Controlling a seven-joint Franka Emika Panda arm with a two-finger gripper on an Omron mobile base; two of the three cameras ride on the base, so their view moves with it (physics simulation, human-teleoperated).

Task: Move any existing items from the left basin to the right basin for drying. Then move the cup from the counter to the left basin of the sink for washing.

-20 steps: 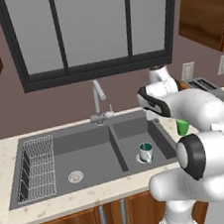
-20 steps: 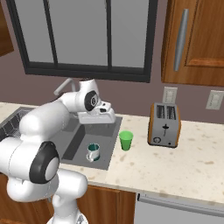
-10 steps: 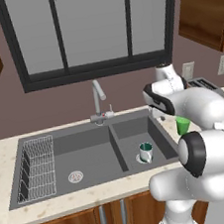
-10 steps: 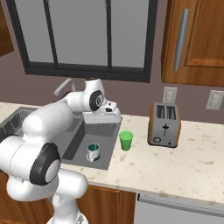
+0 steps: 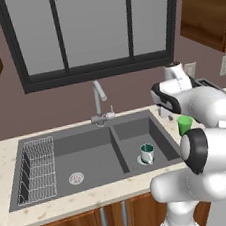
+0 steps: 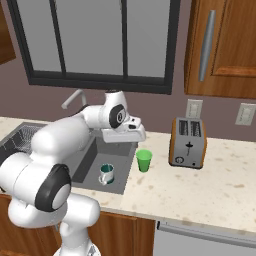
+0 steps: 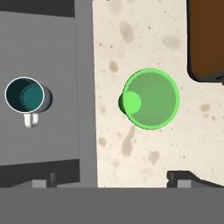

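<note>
Hand view showed the hand (image 7: pixel 109 177) spread wide above the green cup (image 7: pixel 151 99) on the table (image 7: pixel 131 43); mug (image 7: pixel 25 97) sat in the right basin (image 7: pixel 43 48).

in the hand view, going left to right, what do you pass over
mug in the right basin → counter → green cup → toaster at the upper right edge

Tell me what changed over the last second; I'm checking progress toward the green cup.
The gripper swung right, away from the sink and toward the counter, now above the bright green handleless cup. Nothing was grasped or released. The cup and the white-grey handled mug in the narrower right basin stayed put.
</note>
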